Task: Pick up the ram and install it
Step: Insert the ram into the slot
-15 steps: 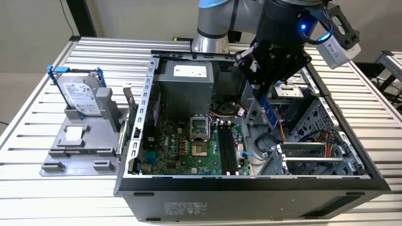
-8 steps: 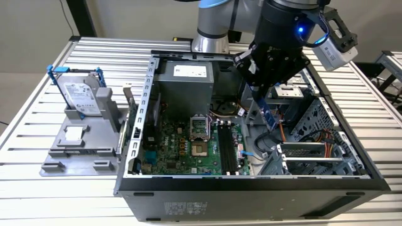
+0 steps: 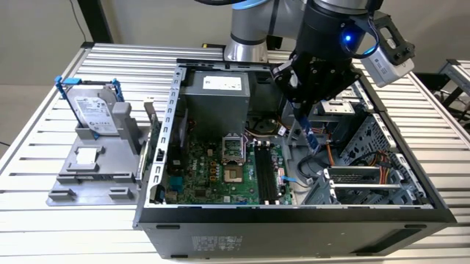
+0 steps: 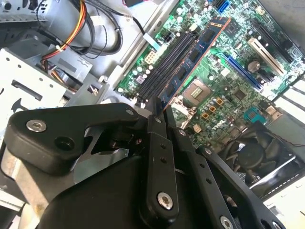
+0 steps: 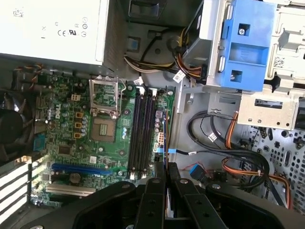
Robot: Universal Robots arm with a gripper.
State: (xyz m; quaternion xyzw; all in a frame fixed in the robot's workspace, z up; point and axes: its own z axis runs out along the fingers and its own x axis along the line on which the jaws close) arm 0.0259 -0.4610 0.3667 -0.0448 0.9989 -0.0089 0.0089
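Note:
My gripper (image 3: 300,106) is shut on the ram (image 3: 309,135), a thin dark stick hanging tilted inside the open computer case. In the second wrist view the ram (image 4: 193,57) runs out from between the fingers (image 4: 157,126), showing black chips and an orange edge. The first wrist view shows the ram (image 5: 165,143) edge-on as a thin line. The black motherboard slots (image 3: 266,176) lie below it, slightly toward the exterior view's left. The ram hangs above the board, apart from the slots (image 5: 142,133).
The case wall (image 3: 158,148) and drive cage (image 3: 360,179) flank the motherboard. A grey power supply (image 3: 217,93) sits at the back. Cables (image 5: 224,157) crowd the space beside the slots. A hard drive with blue rails (image 3: 99,113) stands on a grey fixture outside the case.

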